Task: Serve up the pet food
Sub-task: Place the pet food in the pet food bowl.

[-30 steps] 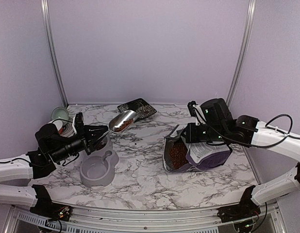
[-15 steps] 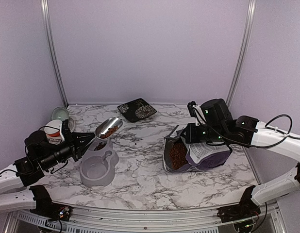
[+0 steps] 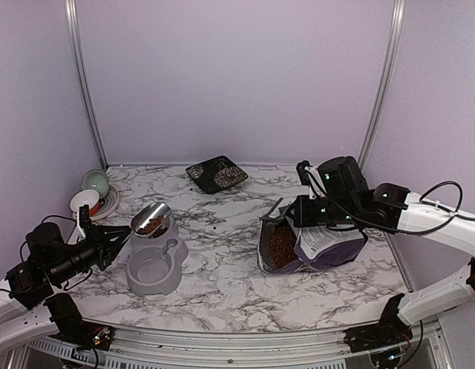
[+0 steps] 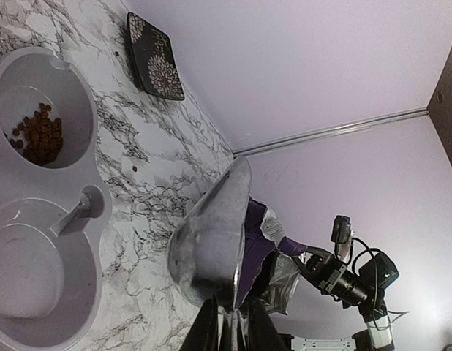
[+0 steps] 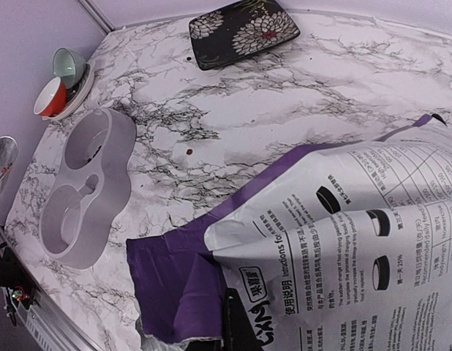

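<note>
Marbled bench (image 3: 230,265): my left fingers (image 3: 114,237) clamp the scoop (image 3: 151,218) handle, its pet food (image 3: 151,227) poised over the bowl (image 3: 176,265), far compartment, straight ahead. Right fingers (image 3: 297,211) pinch the bag (image 3: 330,247).

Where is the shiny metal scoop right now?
In the top view the shiny metal scoop is on the left side, held by the left arm's fingers by the far cup of the grey plastic double bowl.

the left arm (image 3: 38,261) is stretching low and inward, left gripper (image 3: 114,237) pinching nearly closed; the right arm (image 3: 426,217) is reaching inward, elbow raised, right gripper (image 3: 300,209) clamping tight.
</note>
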